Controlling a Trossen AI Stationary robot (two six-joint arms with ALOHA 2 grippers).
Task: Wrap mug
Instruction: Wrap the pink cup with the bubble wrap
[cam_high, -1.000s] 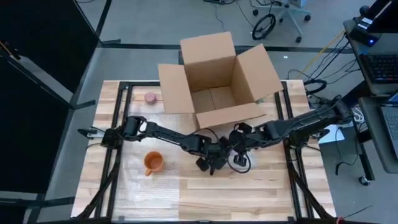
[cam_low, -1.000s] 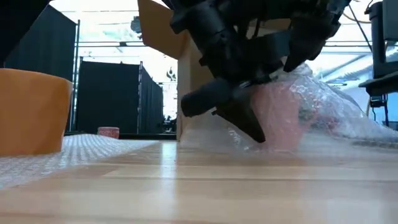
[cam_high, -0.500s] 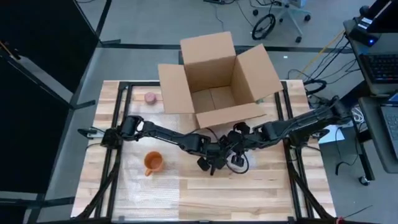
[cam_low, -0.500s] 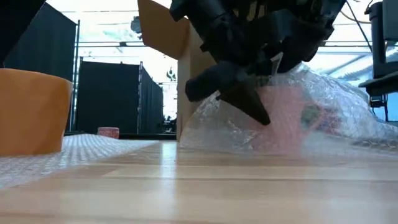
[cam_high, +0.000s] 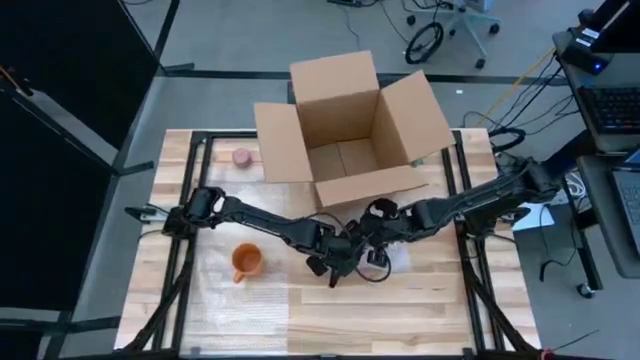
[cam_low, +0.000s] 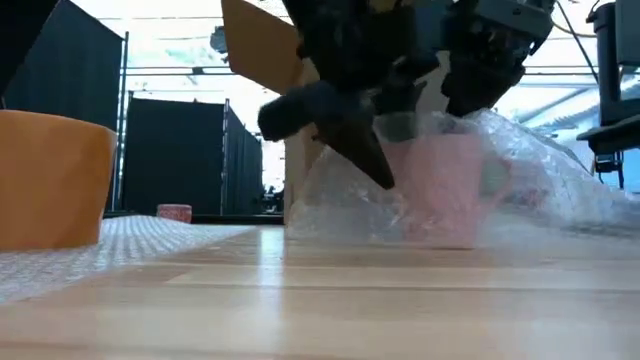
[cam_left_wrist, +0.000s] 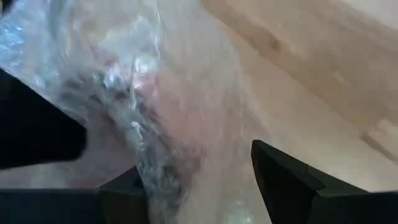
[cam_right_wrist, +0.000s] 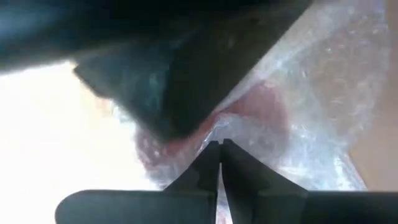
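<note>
Mug (cam_low: 445, 190), pink, sits under bubble wrap (cam_low: 540, 170) right between both grippers, left gripper (cam_left_wrist: 199, 180) spread wide beside it, right gripper (cam_right_wrist: 220, 163) pinched on the wrap, so I'd fold slowly and keep tension.

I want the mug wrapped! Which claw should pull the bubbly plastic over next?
Probably right: right claw seems shut on the bubble wrap by the mug; left claw is open.

An open brown cardboard box (cam_high: 350, 125) sits at the far side of the light wooden table (cam_high: 400, 310). An orange mug (cam_high: 246, 262) stands on a clear bubble-wrap sheet (cam_high: 225, 300) at the left. Both dark arms meet mid-table, the left gripper (cam_high: 335, 268) just beside the right gripper (cam_high: 372, 240).
</note>
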